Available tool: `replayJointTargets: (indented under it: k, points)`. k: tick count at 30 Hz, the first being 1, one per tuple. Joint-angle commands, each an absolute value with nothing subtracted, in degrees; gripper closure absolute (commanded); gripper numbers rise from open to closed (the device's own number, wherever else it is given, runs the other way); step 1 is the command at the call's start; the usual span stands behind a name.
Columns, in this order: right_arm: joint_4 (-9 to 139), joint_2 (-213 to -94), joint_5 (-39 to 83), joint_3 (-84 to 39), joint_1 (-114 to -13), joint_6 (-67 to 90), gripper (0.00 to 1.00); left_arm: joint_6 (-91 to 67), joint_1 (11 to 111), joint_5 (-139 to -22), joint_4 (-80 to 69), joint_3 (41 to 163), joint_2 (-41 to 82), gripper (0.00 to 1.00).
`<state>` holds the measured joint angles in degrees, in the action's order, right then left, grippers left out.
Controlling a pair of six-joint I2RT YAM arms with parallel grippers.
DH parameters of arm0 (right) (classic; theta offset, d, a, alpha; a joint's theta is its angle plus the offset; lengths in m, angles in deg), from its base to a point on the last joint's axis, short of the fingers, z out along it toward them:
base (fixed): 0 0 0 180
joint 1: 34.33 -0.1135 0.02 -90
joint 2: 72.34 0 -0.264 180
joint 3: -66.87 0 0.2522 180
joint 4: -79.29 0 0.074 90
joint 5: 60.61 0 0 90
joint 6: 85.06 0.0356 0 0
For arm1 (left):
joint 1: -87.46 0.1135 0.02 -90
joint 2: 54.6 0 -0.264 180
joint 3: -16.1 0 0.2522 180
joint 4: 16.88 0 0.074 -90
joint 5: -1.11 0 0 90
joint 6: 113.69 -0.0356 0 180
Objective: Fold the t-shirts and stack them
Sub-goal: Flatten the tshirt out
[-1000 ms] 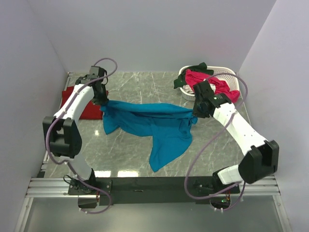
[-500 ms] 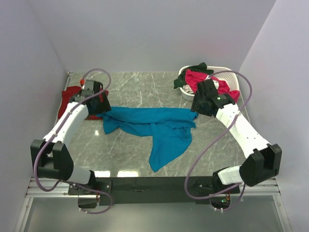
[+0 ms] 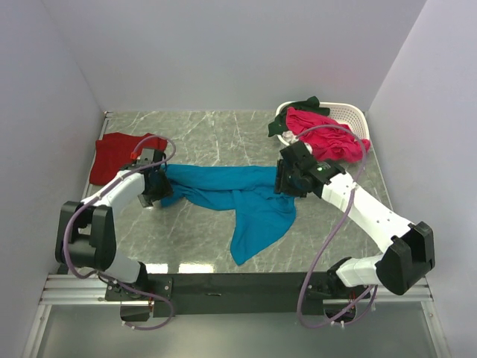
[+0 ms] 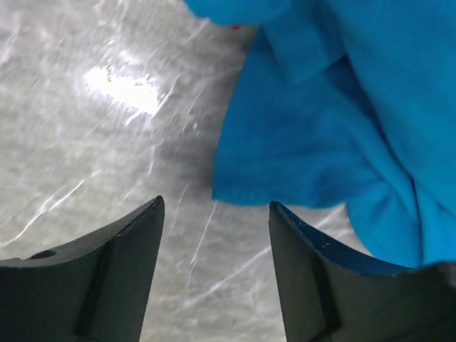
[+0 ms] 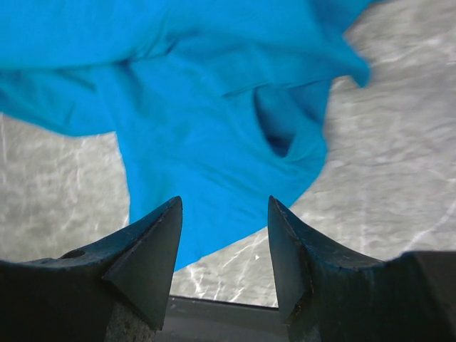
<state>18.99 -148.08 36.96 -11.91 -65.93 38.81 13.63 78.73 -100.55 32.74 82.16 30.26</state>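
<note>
Flattening step: teal-blue cloth t-shirt lies rumpled on the grey marble worktop!
Left fingers and right fingers gape wide, holding nothing; next, I reckon, pinch opposite edges and spread.

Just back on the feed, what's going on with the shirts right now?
The teal-blue t-shirt lies rumpled across the grey marble table, not yet folded. The left gripper is open at its left end, the right gripper open over its right end; neither holds cloth. A dark red t-shirt lies flat at the far left. A bright pink shirt and a dark green shirt are heaped in the white slatted plastic basket, far right.
</note>
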Motion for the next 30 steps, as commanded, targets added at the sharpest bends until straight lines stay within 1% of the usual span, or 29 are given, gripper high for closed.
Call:
replayJointTargets:
  k: [1, 4, 6, 9, 10, 11, 12, 14, 15, 17, 20, 21, 22, 23, 26, 30]
  points:
    - [20.62, -148.1, 36.95, -10.62, -68.6, 40.8, 0.42, 14.98, 78.5, -100.23, 28.35, 81.63, 32.41, 0.35]
    - [20.8, -147.66, 36.6, -8.95, -70.45, 41.5, 0.42, 15.24, 78.5, -99.79, 26.33, 80.76, 33.47, 0.37]
    - [20.88, -147.4, 36.68, -8.25, -71.51, 42.29, 0.42, 15.24, 78.58, -99.87, 25.89, 80.67, 34.34, 0.41]
    - [20.97, -147.4, 36.69, -7.89, -71.95, 42.91, 0.42, 15.07, 78.5, -99.7, 25.19, 80.4, 35.14, 0.42]
    - [20.97, -147.48, 36.69, -7.89, -72.04, 43.09, 0.42, 14.98, 78.58, -99.44, 24.84, 80.31, 35.4, 0.44]
    - [20.97, -147.57, 36.69, -7.98, -72.12, 43.09, 0.42, 14.98, 78.58, -99.26, 24.66, 80.31, 35.75, 0.47]
    - [20.89, -147.66, 36.86, -8.06, -72.3, 43.09, 0.42, 14.81, 78.5, -99.26, 24.48, 80.31, 36.37, 0.52]
    - [20.36, -147.75, 37.21, -8.07, -72.65, 42.83, 0.42, 14.81, 78.5, -98.65, 24.57, 80.49, 37.07, 0.58]
    - [20.27, -147.84, 37.39, -7.8, -72.83, 42.65, 0.43, 14.81, 78.58, -98.56, 24.57, 80.32, 37.16, 0.63]
    - [19.74, -147.66, 37.65, -7.28, -73.44, 42.04, 0.43, 14.72, 78.5, -98.64, 24.48, 79.88, 37.16, 0.66]
    - [19.57, -146.79, 37.65, -5.43, -75.02, 41.07, 0.43, 14.19, 78.5, -98.82, 24.83, 79.61, 37.07, 0.75]
    - [19.83, -146.17, 37.39, -4.38, -75.37, 40.54, 0.43, 13.93, 78.58, -98.91, 25.18, 79.61, 36.9, 0.82]
    - [20.35, -145.82, 37.04, -3.85, -76.68, 39.41, 0.43, 13.84, 78.58, -99.0, 25.79, 79.7, 36.72, 0.85]
    - [20.79, -144.95, 35.64, -2.54, -77.39, 38.53, 0.43, 13.58, 78.58, -99.34, 26.15, 79.87, 36.46, 0.92]
    - [23.25, -143.45, 32.48, 0.01, -80.64, 36.24, 0.43, 13.05, 78.85, -99.79, 27.73, 80.93, 35.14, 0.99]
    - [25.98, -144.06, 28.35, 1.69, -83.81, 35.36, 0.43, 12.26, 80.34, -100.23, 30.37, 82.6, 32.95, 0.99]
